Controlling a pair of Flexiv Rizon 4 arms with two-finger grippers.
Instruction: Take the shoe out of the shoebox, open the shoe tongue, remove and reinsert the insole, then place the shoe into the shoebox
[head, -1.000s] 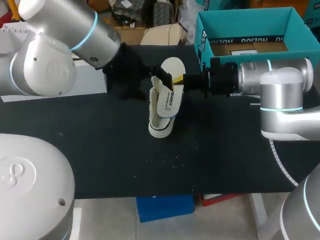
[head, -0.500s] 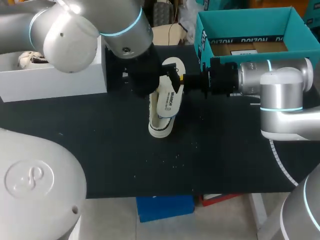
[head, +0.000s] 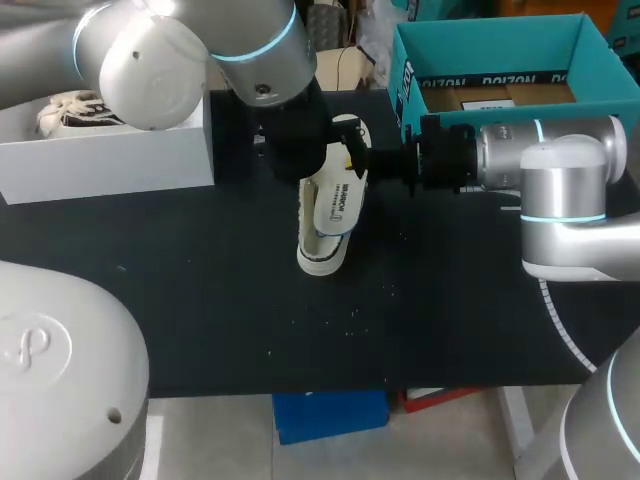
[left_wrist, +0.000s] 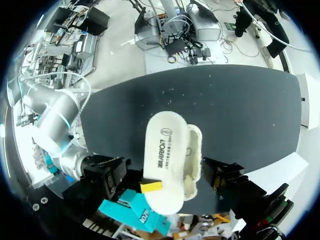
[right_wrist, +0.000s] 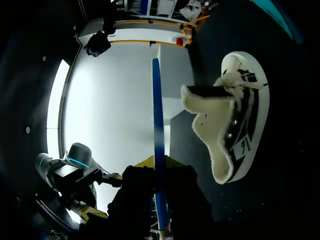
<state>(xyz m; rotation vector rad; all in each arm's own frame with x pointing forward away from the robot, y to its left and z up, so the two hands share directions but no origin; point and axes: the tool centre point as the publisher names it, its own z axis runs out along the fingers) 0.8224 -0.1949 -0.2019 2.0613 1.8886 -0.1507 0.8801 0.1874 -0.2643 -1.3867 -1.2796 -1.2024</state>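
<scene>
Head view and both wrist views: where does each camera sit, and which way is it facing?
Head view: fixed above and behind, looking down on the table; left arm and right arm meet at the shoe.
Left wrist view: on the left arm, facing down onto the insole and shoe; the right arm shows beside them.
Right wrist view: on the right arm, facing along its fingers, shut on the insole seen edge-on, shoe ahead.
Shared: all three show shoe and insole.

The shoe (head: 322, 250) is set on the table (head: 200, 300) near its middle, with the insole (head: 340, 190) held over it. The shoebox (head: 400, 70) is placed behind to the left, and another box (head: 110, 160) to the right.
</scene>
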